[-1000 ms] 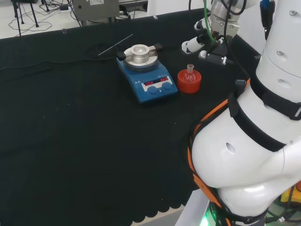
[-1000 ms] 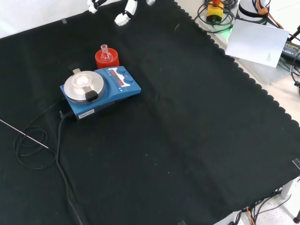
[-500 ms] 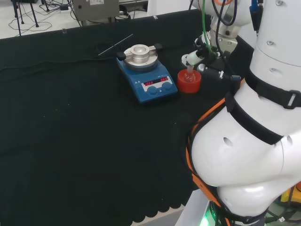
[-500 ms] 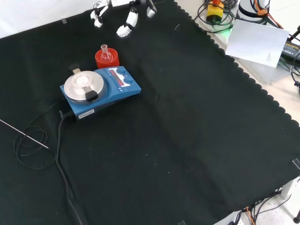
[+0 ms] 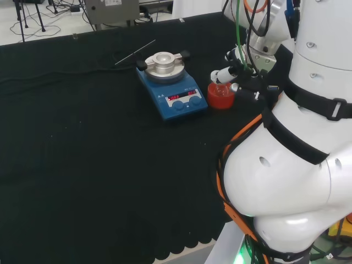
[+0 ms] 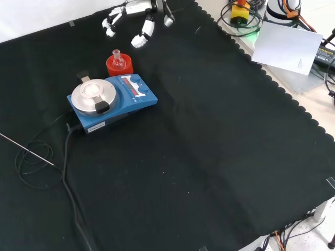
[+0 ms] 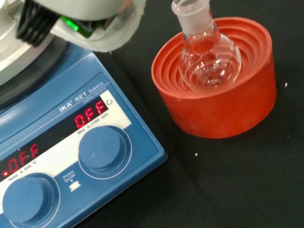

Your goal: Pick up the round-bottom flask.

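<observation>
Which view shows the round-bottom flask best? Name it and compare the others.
The wrist view: the round-bottom flask sits close and upright in its red ribbed stand. In the front view it is small but unobstructed; in the head view the robot hand overlaps it.

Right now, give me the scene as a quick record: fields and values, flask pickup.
flask: clear round-bottom flask, upright, neck up, looks empty
stand: red ribbed ring, flask seated in it
hotplate: blue stirrer beside the ring, metal heating block on top
hand: above and behind the flask in the front view, fingers spread, not touching it
grasp: not yet made
cloth: black
</observation>
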### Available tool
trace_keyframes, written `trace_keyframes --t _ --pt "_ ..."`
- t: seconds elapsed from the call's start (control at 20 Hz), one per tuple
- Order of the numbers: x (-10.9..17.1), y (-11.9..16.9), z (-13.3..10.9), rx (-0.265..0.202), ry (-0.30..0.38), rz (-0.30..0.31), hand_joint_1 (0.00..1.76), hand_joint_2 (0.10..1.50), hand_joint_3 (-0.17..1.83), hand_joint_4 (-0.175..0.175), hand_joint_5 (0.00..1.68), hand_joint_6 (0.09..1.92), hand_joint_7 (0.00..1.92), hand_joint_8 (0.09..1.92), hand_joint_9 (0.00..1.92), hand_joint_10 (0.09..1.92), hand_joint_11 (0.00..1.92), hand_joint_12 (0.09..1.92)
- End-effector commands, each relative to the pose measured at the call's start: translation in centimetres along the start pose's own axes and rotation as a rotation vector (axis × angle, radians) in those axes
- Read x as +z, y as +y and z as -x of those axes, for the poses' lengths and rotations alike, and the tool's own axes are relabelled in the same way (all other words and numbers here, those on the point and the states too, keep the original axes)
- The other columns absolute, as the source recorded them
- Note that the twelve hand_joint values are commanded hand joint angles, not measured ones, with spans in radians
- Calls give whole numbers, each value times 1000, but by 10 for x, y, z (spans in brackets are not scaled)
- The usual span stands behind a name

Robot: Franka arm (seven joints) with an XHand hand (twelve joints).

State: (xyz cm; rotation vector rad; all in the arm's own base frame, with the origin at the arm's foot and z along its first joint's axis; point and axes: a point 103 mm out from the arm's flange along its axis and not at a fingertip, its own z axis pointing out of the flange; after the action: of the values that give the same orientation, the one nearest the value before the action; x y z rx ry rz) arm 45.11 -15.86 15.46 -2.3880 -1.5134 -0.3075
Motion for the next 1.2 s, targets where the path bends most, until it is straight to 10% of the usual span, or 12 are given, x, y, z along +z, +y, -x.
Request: trace_keyframes --t 0.05,1.2 --pt "20 6 12 3 47 22 922 541 701 -56 522 87 74 614 259 760 0 1260" --pt "53 31 29 45 178 76 881 544 644 -67 607 127 159 637 361 739 0 1351"
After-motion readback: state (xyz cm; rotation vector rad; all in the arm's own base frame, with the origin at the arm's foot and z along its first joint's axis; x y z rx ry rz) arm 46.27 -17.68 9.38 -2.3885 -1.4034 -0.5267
